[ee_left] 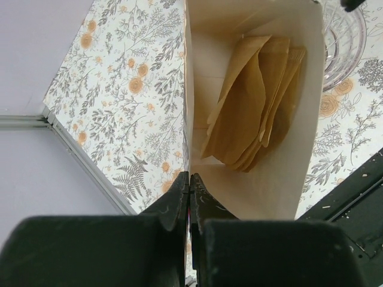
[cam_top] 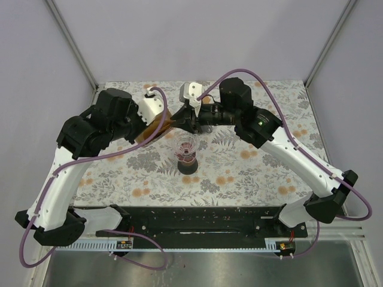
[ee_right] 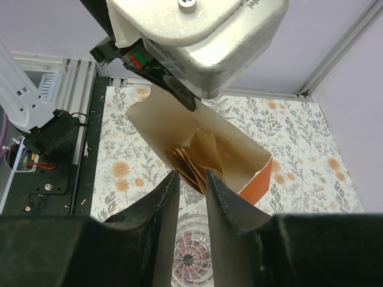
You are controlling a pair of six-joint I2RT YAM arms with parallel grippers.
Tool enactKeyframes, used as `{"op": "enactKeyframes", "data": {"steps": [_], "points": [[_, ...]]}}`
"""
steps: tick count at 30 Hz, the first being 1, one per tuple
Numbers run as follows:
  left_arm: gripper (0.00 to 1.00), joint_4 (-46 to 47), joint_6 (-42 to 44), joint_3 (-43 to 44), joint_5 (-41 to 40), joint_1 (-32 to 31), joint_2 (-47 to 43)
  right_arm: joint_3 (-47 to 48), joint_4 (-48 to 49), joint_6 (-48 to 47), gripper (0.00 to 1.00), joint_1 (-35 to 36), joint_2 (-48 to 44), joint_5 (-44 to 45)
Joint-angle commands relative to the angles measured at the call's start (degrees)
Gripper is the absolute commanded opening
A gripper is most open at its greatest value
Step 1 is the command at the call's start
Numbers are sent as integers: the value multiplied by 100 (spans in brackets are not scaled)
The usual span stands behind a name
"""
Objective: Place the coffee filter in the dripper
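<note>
A tan cardboard box with an orange outer side hangs above the table. My left gripper is shut on the box's side wall. Inside the box lie several brown coffee filters, fanned out. My right gripper is at the box's mouth with its jaws a narrow gap apart. The lower edge of the coffee filters sits right at its fingertips. The glass dripper stands on a dark base on the table, below both grippers, and it shows between the right fingers.
The floral tablecloth covers the table. Grey walls and metal corner posts close it in at the back and sides. A black rail with the arm bases runs along the near edge.
</note>
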Motion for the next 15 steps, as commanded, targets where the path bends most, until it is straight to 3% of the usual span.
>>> {"op": "enactKeyframes", "data": {"steps": [1, 15], "points": [[0, 90, 217, 209, -166, -43, -153, 256, 173, -391, 32, 338, 10, 452], [0, 90, -91, 323, 326, -61, -268, 653, 58, -911, 31, 585, 634, 1506]]}}
